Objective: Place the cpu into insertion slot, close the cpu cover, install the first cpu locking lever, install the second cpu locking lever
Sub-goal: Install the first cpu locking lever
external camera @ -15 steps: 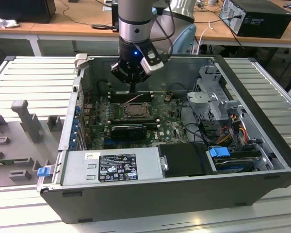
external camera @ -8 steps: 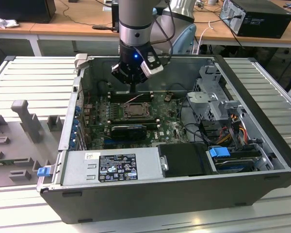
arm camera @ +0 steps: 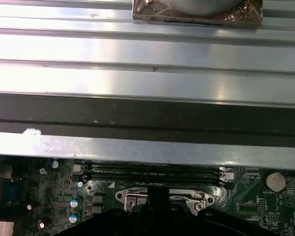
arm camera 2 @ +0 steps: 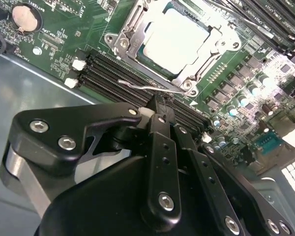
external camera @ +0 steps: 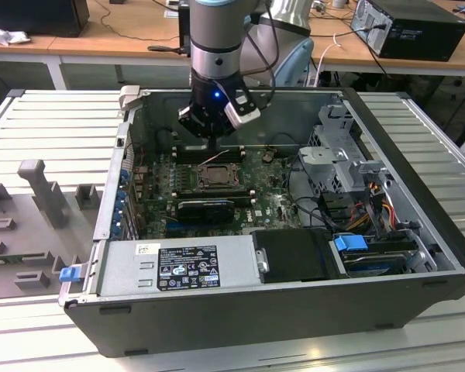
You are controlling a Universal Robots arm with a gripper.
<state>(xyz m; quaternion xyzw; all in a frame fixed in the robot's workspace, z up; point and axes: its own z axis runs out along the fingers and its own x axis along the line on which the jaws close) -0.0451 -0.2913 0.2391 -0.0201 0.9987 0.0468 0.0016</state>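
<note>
In the second wrist view the cpu lies flat in the insertion slot, its pale metal top showing. The cpu cover is folded down around it as a silver frame. A thin wire locking lever sticks out at an angle from the socket corner nearest my gripper. The black fingers are shut together, with their tips just short of that lever's middle. From the exterior view, the gripper hangs inside the open computer case just behind the socket. The first wrist view catches the socket's edge.
Black memory slots lie between gripper and socket. More slots run behind the socket, and a coin battery sits off to one side. The case wall stands close by. A black expansion card, power supply and drive cage crowd the case.
</note>
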